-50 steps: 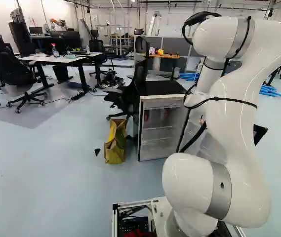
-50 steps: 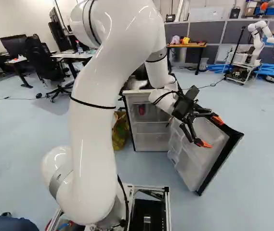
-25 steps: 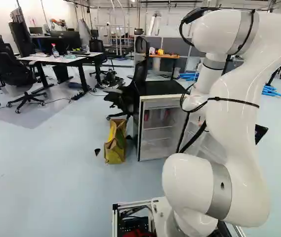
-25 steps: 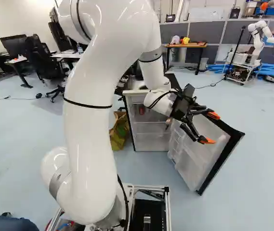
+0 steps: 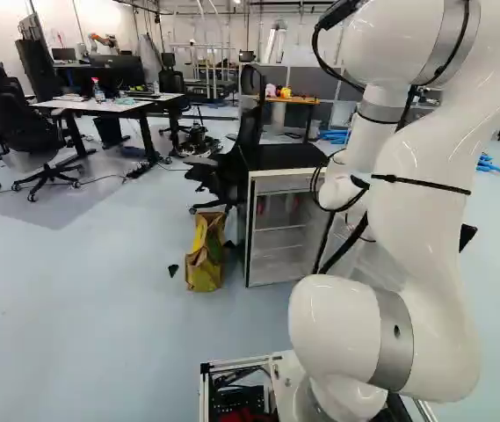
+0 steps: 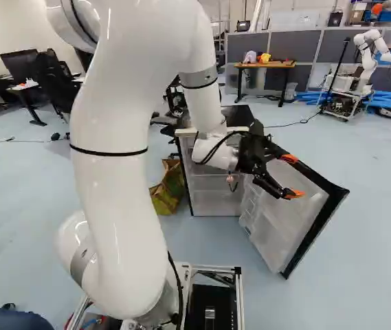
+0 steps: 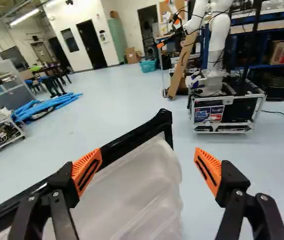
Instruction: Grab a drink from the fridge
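The drink was perhaps the small red shape [image 5: 263, 204] high inside the fridge [image 5: 289, 156], too indistinct to be sure of. The door [image 6: 284, 220] stood wide open, giving access to the shelves, and the gripper [image 7: 149, 167] hung near it with fingers apart and nothing clamped, aimed out past the door's edge, so reaching the drink called for a turn inward first.
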